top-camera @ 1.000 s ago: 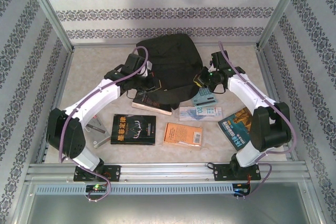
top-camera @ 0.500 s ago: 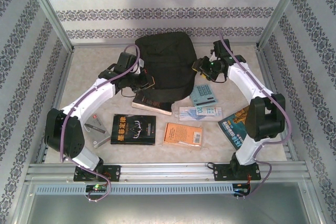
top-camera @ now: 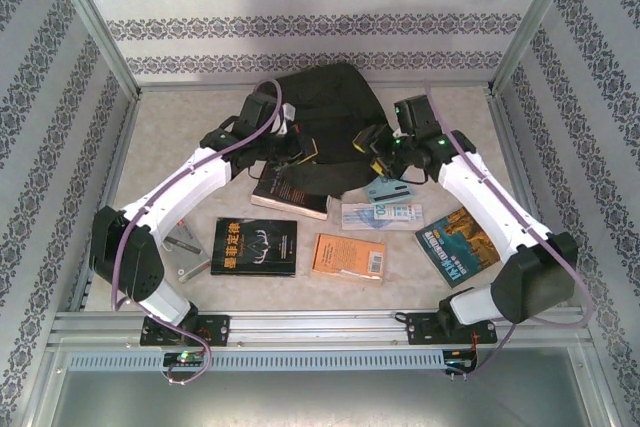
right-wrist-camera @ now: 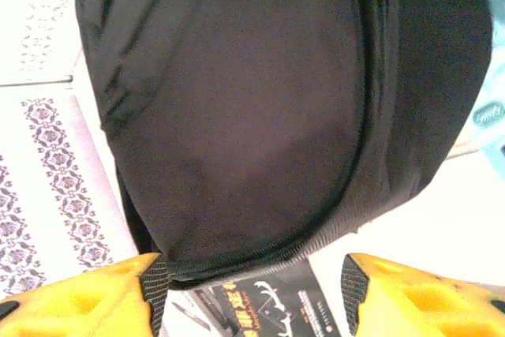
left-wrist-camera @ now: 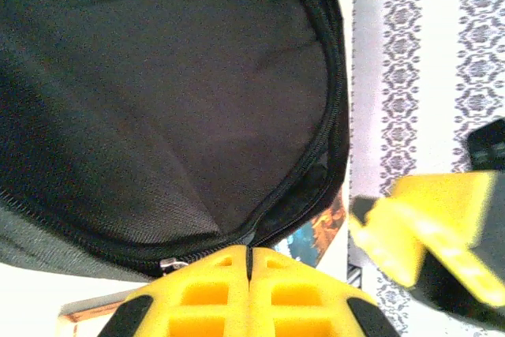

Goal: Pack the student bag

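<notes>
Black student bag (top-camera: 325,107) among books (top-camera: 254,246): left end effector (top-camera: 303,153) pinches its rim, right end effector (top-camera: 372,145) gapes.

The student bag (top-camera: 330,112) is a large black backpack of soft fabric; it lies slumped at the far middle of the table (top-camera: 170,122), rounded end toward the far wall; a zip curves along its edge; its near edge overlaps a dark book (top-camera: 290,197).
</notes>
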`<action>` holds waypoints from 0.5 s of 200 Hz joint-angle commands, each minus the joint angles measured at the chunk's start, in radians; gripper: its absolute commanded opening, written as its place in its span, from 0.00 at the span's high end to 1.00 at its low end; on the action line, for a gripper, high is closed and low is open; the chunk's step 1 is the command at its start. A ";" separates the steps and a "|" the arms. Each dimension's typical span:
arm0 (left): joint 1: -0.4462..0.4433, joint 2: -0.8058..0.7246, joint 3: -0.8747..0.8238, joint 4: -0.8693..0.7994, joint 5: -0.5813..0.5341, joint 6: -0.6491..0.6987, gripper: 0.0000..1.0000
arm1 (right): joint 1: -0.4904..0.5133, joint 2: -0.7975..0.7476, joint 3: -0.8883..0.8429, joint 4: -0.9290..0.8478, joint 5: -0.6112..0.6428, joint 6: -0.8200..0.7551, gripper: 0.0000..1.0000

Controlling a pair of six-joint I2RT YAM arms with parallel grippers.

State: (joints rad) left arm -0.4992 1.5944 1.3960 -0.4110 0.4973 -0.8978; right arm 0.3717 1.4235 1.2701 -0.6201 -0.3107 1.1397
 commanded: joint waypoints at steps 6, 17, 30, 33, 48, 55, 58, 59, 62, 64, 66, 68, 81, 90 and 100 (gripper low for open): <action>-0.060 0.039 0.058 0.080 0.031 -0.050 1.00 | 0.023 0.011 -0.057 0.058 -0.001 0.146 0.33; -0.082 0.057 0.067 0.088 0.032 -0.056 1.00 | 0.021 0.024 -0.070 0.086 -0.011 0.169 0.33; -0.105 0.070 0.076 0.087 0.028 -0.053 1.00 | 0.021 0.041 -0.071 0.106 -0.002 0.170 0.35; -0.109 0.072 0.079 0.086 0.029 -0.052 1.00 | 0.021 0.043 -0.071 0.107 0.001 0.169 0.36; -0.119 0.076 0.080 0.078 0.020 -0.043 1.00 | 0.025 0.052 -0.076 0.115 0.014 0.166 0.46; -0.119 0.074 0.080 0.071 0.015 -0.038 1.00 | 0.028 0.053 -0.082 0.109 0.023 0.163 0.53; -0.120 0.072 0.080 0.066 0.011 -0.035 1.00 | 0.028 0.051 -0.085 0.105 0.029 0.161 0.57; -0.120 0.072 0.080 0.065 0.009 -0.032 1.00 | 0.028 0.052 -0.086 0.103 0.030 0.161 0.58; -0.119 0.070 0.079 0.059 0.004 -0.027 1.00 | 0.029 0.050 -0.089 0.100 0.036 0.161 0.61; -0.119 0.069 0.080 0.055 0.000 -0.023 1.00 | 0.029 0.049 -0.093 0.099 0.041 0.160 0.64; -0.119 0.069 0.081 0.052 -0.004 -0.018 1.00 | 0.029 0.047 -0.097 0.099 0.044 0.159 0.66; -0.119 0.067 0.081 0.048 -0.008 -0.013 1.00 | 0.027 0.046 -0.101 0.099 0.048 0.158 0.68; -0.118 0.062 0.080 0.026 -0.031 0.009 1.00 | 0.029 0.032 -0.126 0.097 0.075 0.144 0.81; -0.115 0.061 0.076 0.018 -0.039 0.020 1.00 | 0.026 0.028 -0.136 0.096 0.088 0.129 0.89; -0.109 0.061 0.072 0.010 -0.042 0.028 1.00 | 0.020 0.027 -0.143 0.087 0.087 0.114 0.97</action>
State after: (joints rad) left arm -0.6132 1.6779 1.4403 -0.3923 0.4671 -0.9138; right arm 0.3908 1.4689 1.1542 -0.5388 -0.2741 1.2842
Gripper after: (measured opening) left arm 0.058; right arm 0.110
